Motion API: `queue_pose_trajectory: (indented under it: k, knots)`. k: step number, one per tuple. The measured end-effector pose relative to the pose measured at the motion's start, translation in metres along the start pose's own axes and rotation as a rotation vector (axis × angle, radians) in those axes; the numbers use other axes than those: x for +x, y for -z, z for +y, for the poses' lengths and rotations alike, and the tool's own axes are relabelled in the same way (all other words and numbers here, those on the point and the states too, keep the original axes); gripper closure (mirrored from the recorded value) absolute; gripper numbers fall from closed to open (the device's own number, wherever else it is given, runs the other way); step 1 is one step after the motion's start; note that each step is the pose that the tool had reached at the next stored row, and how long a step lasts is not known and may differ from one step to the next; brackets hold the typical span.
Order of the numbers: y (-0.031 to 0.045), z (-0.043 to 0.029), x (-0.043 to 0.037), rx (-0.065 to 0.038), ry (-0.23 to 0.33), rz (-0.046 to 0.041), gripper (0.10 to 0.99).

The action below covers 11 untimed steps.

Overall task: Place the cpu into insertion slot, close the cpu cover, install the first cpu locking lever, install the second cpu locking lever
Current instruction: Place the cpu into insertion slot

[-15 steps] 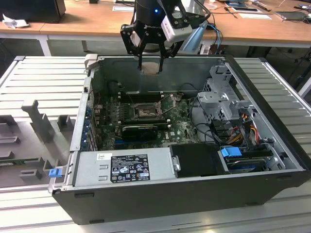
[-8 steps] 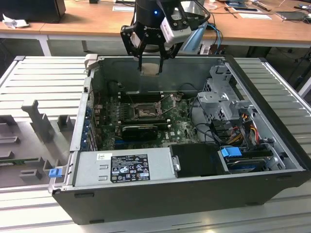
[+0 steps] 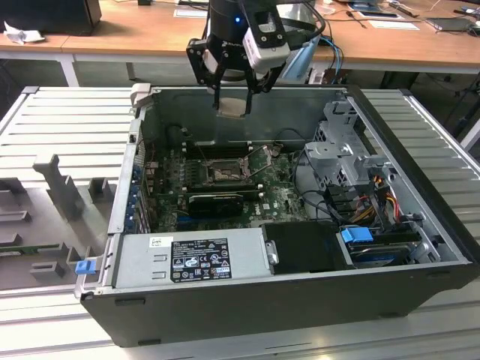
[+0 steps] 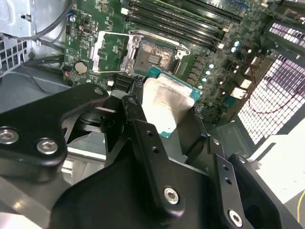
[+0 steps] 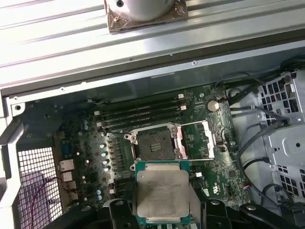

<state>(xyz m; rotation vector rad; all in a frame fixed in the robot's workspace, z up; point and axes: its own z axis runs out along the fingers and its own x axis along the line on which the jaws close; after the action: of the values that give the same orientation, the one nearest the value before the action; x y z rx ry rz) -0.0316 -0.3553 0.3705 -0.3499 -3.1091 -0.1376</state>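
Exterior view gives you the tool (image 3: 234,105) hanging above the far side of the open computer case (image 3: 225,300), which stands on the ribbed tabletop (image 3: 67,112). Its fingers are closed on two opposite edges of the cpu (image 5: 163,193), and they hold it flat with the pale metal top facing the first wrist view. The chip is in the air, well apart from the motherboard (image 3: 277,199) below it.

The insertion slot (image 5: 153,144) is bare, and you can see its dark centre in both wrist views. The cpu cover (image 5: 209,141) lies swung open just beside the slot, so the way down is free.

I judge the task to be at its first step: the chip is picked up but not yet seated. The cover is not closed, and neither of the two locking steps is done.
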Motion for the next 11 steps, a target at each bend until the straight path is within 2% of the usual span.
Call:
queue_pose_trajectory:
  k: [5,7,9,11]
  knots:
    - [-0.0008,-0.0001,0.0000,0.000,-0.066,-0.0062,0.557]
    - [-0.0011,-0.0001,0.0000,0.001,-0.102,-0.0096,0.557]
    - [-0.0016,-0.0002,0.0000,0.002,-0.167,-0.0159,0.557]
    - [-0.0017,-0.0002,-0.0001,0.003,-0.193,-0.0181,0.557]
